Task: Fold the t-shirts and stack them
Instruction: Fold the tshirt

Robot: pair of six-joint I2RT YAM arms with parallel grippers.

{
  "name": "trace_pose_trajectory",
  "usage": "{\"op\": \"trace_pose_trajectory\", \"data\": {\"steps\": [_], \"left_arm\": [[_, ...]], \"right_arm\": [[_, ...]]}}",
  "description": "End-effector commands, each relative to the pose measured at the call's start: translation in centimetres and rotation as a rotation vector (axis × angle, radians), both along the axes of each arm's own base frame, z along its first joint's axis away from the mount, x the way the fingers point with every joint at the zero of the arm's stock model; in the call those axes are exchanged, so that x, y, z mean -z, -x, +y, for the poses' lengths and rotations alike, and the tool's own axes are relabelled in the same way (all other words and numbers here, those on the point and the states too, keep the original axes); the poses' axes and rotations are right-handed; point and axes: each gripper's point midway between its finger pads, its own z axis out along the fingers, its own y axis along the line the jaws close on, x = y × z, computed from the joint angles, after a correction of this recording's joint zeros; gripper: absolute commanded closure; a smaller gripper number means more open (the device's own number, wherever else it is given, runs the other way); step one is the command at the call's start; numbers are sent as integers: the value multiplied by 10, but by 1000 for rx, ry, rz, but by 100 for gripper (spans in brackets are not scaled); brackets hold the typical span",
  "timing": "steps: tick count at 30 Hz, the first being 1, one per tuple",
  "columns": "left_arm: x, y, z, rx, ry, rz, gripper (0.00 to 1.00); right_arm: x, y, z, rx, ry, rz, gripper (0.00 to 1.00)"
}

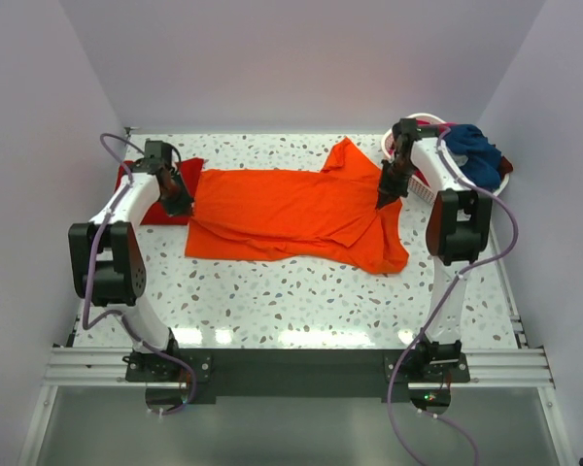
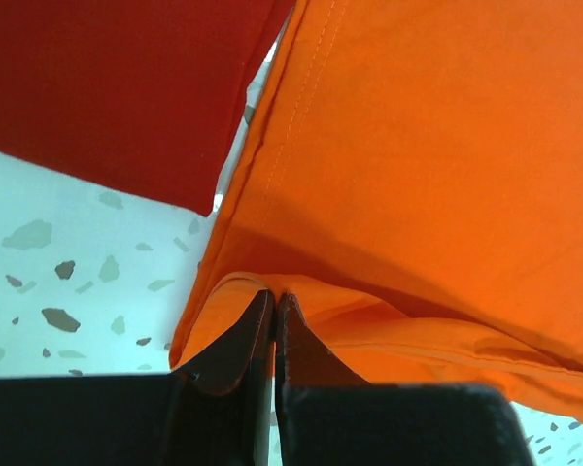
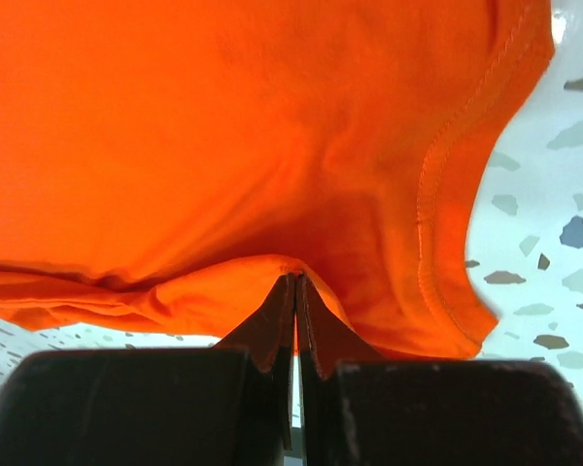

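Solid colour all over on the bright orange cloth t-shirt [image 1: 291, 209], same for the darker red cloth t-shirt [image 2: 107, 87]. The tabletop [image 1: 301, 301] is white with grey-brown speckles.

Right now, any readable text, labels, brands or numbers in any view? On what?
None readable: no print, label or number shows on the bright orange cloth t-shirt, the dark red cloth t-shirt or the speckled white tabletop.

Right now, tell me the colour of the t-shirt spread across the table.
The orange t-shirt is plain bright orange, no pattern; clearest in the top external view.
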Motion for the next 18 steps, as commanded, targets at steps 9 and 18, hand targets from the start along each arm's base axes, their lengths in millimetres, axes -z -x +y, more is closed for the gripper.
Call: {"op": "trace_pose_trajectory", "data": {"steps": [9,18], "left_arm": [[-23,-40,-1,76,6,-135,28],[8,25,2,79,-29,-58,17]], "right_arm": [[-22,-32,6,-21,-32,-85,35],[-52,22,9,-81,-78,-163,23]]}}
